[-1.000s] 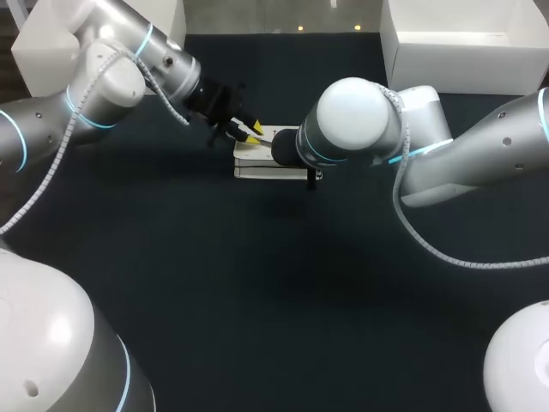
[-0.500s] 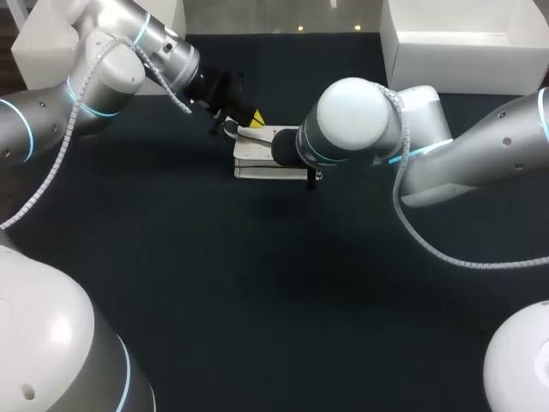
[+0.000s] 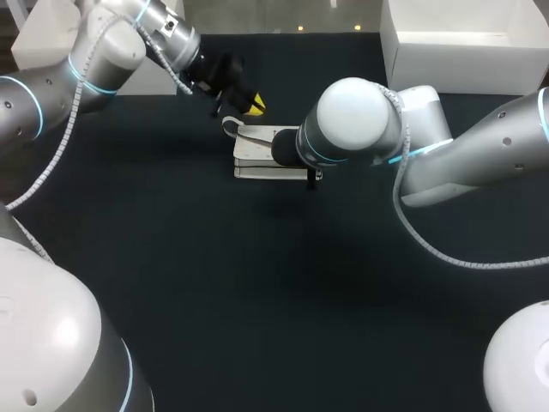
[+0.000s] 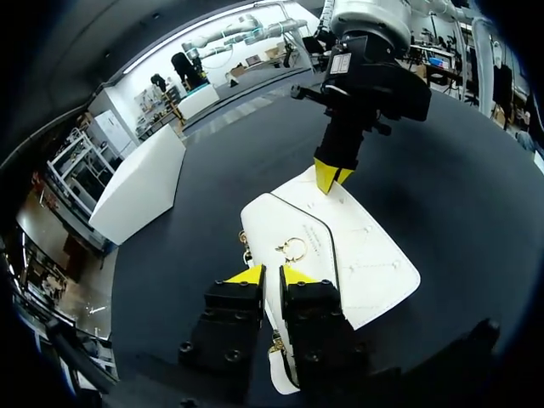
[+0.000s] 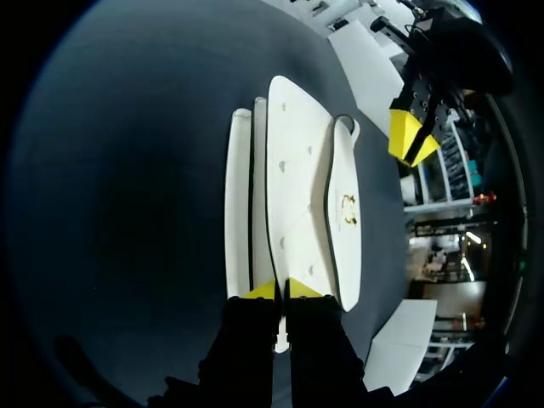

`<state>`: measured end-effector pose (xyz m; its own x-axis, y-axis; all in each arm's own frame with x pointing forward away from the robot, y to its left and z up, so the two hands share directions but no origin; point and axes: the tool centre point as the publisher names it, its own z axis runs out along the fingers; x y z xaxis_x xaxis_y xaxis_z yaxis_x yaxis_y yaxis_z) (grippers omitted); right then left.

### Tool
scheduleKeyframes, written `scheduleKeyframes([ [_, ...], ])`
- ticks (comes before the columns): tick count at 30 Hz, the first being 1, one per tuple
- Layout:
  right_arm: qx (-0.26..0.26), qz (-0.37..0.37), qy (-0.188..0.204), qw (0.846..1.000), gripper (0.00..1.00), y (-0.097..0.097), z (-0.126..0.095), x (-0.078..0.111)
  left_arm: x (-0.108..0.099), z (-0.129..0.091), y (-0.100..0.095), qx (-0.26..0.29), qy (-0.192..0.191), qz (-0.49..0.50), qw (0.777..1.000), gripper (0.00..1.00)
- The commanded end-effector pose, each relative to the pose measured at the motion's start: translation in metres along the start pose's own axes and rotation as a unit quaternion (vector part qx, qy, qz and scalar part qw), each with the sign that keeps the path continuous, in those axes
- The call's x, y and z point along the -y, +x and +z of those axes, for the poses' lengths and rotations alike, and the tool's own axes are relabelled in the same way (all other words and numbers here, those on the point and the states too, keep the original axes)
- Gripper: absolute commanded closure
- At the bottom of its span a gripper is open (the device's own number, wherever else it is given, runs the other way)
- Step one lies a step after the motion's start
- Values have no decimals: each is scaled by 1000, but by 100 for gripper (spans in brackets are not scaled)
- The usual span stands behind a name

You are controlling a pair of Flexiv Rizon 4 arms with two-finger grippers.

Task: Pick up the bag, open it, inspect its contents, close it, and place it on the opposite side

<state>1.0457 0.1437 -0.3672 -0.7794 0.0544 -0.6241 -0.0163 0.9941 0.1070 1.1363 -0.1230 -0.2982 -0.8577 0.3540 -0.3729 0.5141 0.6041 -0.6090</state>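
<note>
Ring clasp [image 4: 292, 249] on bag [image 4: 374, 272]: wrist views only

bag [image 4: 357, 255]: white, gold ring [image 4: 292, 249] | left claw [image 4: 270, 274]: black, yellow tips | table [image 3: 257, 292]: dark navy

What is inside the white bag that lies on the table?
Nothing inside shows. The bag lies flat on the table, and its flap with the gold ring lies over the opening, so any contents are hidden.
</note>
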Motion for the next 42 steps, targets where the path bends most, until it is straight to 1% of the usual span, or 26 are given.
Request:
scheduleKeyframes([
  [1,3,0,-1,1000,100,2,1,0,3,-4,13,30,1,16,999,21],
  [2,3,0,-1,1000,100,2,1,0,3,-4,17,41,-6,25,999,20],
  [6,3,0,-1,1000,100,2,1,0,6,-4,32,62,-14,54,996,19],
  [10,3,0,-1,1000,100,2,1,0,9,-3,42,67,-9,70,995,20],
  [12,3,0,-1,1000,100,2,1,0,9,-1,44,68,-15,74,995,22],
  [13,3,0,-1,1000,100,2,1,0,9,1,44,66,-12,75,995,25],
  [14,3,0,-1,1000,100,2,1,0,8,2,45,66,-14,77,995,32],
  [16,3,0,-1,1000,100,2,1,0,8,4,46,66,-17,78,995,41],
  [17,3,0,-1,1000,100,2,1,0,8,6,47,63,-21,80,995,49],
  [19,3,0,-1,1000,100,2,1,0,7,9,48,60,-25,82,995,52],
  [27,3,0,-1,1000,100,2,1,0,2,19,50,56,-47,88,993,52],
  [34,3,0,-1,1000,100,2,1,0,1,21,49,57,-46,91,993,55],
  [35,3,0,-1,1000,100,2,1,0,1,22,49,57,-46,92,993,57],
  [42,3,0,-1,1000,100,2,1,0,-3,25,51,58,-54,93,992,60],
])
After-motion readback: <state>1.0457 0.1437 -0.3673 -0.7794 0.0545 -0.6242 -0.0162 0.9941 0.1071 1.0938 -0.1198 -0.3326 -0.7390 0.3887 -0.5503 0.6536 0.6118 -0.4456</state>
